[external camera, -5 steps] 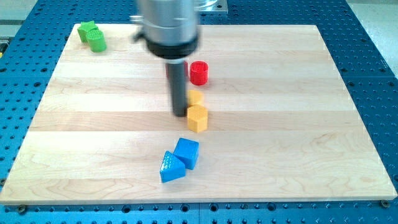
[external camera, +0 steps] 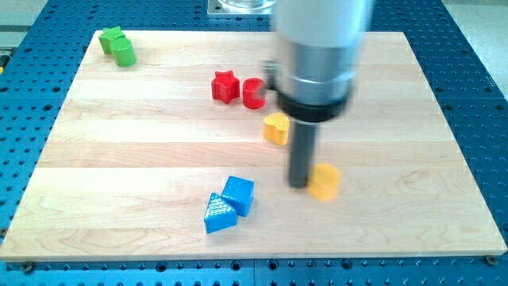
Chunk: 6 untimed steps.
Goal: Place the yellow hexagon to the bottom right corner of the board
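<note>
The yellow hexagon (external camera: 325, 181) lies right of the board's middle, in the lower half, somewhat blurred. My tip (external camera: 298, 185) rests on the board right against the hexagon's left side. The rod and the arm's wide grey body rise above it and hide part of the board's upper middle. A second yellow block (external camera: 276, 128), of rounded shape, lies above and to the left of my tip, apart from it.
A red star (external camera: 225, 86) and a red cylinder (external camera: 253, 93) sit side by side in the upper middle. A blue cube (external camera: 238, 195) and a blue triangular block (external camera: 217, 214) touch at the lower middle. Two green blocks (external camera: 117, 46) sit at the top left corner.
My tip has moved right and down, and the yellow hexagon has slid with it toward the lower right. The other yellow block has shifted slightly right. The red star is now uncovered.
</note>
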Tool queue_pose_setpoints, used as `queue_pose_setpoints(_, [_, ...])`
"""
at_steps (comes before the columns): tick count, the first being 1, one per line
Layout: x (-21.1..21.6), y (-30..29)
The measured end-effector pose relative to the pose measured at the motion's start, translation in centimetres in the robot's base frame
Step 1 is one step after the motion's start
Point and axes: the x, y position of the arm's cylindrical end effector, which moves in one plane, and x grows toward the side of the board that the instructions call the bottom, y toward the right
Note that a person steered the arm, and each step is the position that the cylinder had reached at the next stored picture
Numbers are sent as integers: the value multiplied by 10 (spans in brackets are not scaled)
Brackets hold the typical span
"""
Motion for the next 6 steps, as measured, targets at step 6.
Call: queue_pose_setpoints(6, [-84, -130])
